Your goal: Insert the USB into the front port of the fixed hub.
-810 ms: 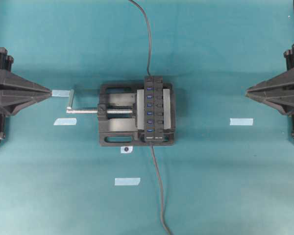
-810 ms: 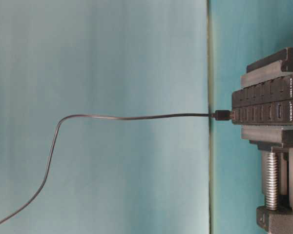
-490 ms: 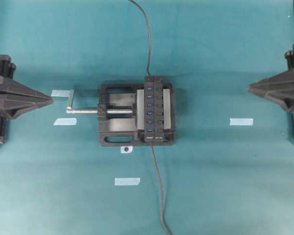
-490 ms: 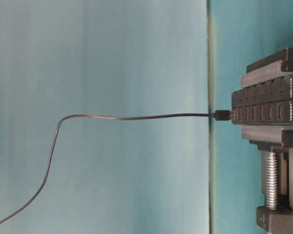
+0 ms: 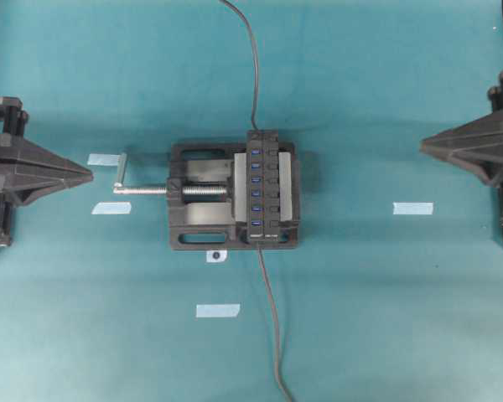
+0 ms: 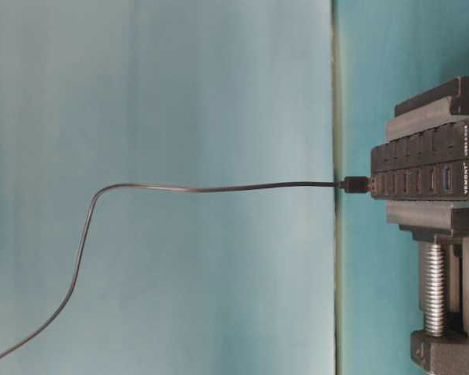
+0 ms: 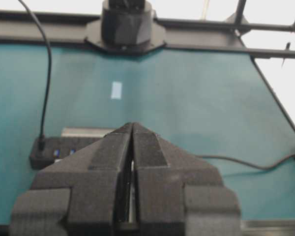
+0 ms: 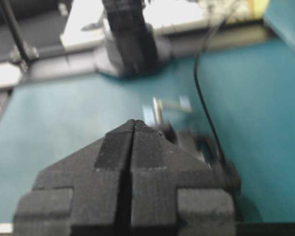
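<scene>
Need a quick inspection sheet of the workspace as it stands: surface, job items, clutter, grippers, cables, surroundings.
Surface: teal mat.
Job's things: fixed hub clamped in the black vise; USB sits at the hub's front end, seating depth cannot be told.
Clutter: pale tape strips and a small round-marked tag.
Grippers: left gripper shut, empty; right gripper shut, empty; both apart from the vise.
Cables: USB's cable runs to the near edge; a second cable leaves the hub's far end.
Surroundings: plain teal backdrop.

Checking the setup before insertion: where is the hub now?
In the overhead view, the fixed hub sits at the table's centre, clamped in the black vise, between both arms.
</scene>
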### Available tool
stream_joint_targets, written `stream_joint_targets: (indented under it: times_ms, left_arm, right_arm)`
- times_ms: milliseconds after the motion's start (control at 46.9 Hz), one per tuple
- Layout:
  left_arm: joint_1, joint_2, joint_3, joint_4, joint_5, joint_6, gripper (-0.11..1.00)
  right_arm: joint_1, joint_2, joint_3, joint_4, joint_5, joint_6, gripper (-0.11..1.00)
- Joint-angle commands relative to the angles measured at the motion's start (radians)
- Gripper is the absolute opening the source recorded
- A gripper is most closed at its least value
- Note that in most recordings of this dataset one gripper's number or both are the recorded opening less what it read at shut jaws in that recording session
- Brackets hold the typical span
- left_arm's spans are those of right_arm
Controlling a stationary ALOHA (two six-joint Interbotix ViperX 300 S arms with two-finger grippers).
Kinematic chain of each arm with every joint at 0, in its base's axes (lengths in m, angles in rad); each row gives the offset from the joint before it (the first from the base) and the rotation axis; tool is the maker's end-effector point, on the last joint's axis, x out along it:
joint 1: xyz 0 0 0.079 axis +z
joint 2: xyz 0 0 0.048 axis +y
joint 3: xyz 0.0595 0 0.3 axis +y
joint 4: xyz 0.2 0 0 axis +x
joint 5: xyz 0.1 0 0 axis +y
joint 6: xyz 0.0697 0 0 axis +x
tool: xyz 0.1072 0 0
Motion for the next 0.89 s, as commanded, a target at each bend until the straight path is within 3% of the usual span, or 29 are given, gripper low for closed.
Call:
stream_joint_targets:
  times_ms: [0, 234, 874]
  left_arm:
    - [0.003, 0.005, -0.035, 0.003, 0.017, 0.003, 0.0]
    - [0.003, 0.008, -0.06, 0.006, 0.106, 0.017, 0.0]
    - [0.005, 0.009, -0.063, 0.006, 0.127, 0.017, 0.0]
  right_arm:
    - [-0.015, 0.054, -0.052, 0.002, 0.057, 0.012, -0.05]
    - [-0.028, 0.178, -0.112, 0.002, 0.11, 0.014, -0.05]
    - [-0.1, 0.41, -0.242, -0.049, 0.183, 0.008, -0.05]
